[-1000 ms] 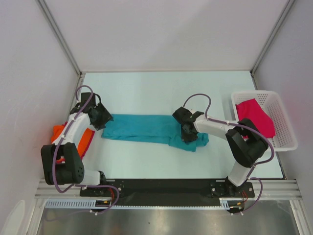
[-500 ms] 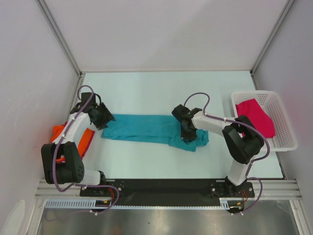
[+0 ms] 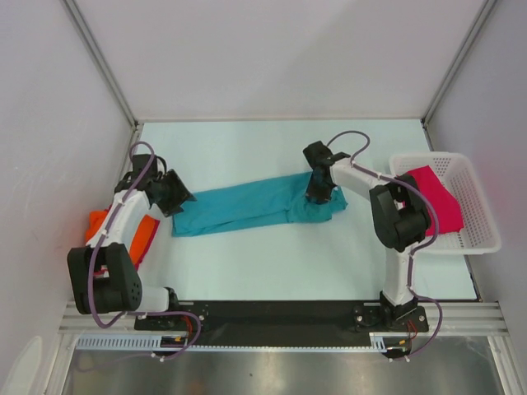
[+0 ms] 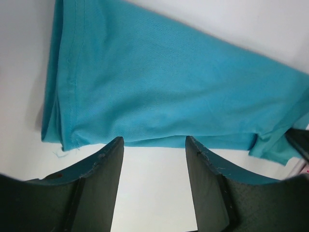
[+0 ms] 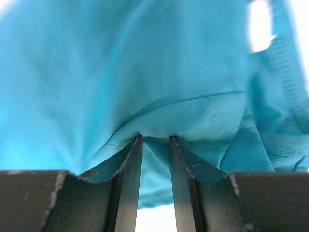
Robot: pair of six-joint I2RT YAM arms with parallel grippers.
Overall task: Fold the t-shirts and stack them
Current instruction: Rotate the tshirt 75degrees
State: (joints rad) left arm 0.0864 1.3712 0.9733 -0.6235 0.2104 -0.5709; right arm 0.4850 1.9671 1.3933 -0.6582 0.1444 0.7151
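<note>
The teal t-shirt [image 3: 247, 207] lies folded into a long strip across the table, slanting up to the right. My right gripper [image 3: 319, 191] is shut on a bunch of cloth at its right end. In the right wrist view teal fabric [image 5: 145, 63] fills the narrow gap at the right gripper [image 5: 155, 137], and a white label [image 5: 260, 24] shows at the top right. My left gripper [image 3: 183, 200] is open at the strip's left end. In the left wrist view the left gripper [image 4: 154, 140] just reaches the teal hem [image 4: 169, 87], with bare table between the fingers.
An orange t-shirt [image 3: 123, 234] lies folded at the table's left edge, under my left arm. A magenta-pink t-shirt [image 3: 432, 197] sits in the white lattice basket [image 3: 478, 239] at the right. Frame posts stand at the far corners.
My right gripper has moved away from me, pulling the teal t-shirt's right end with it, so the strip now slants. The left gripper has hardly moved.
</note>
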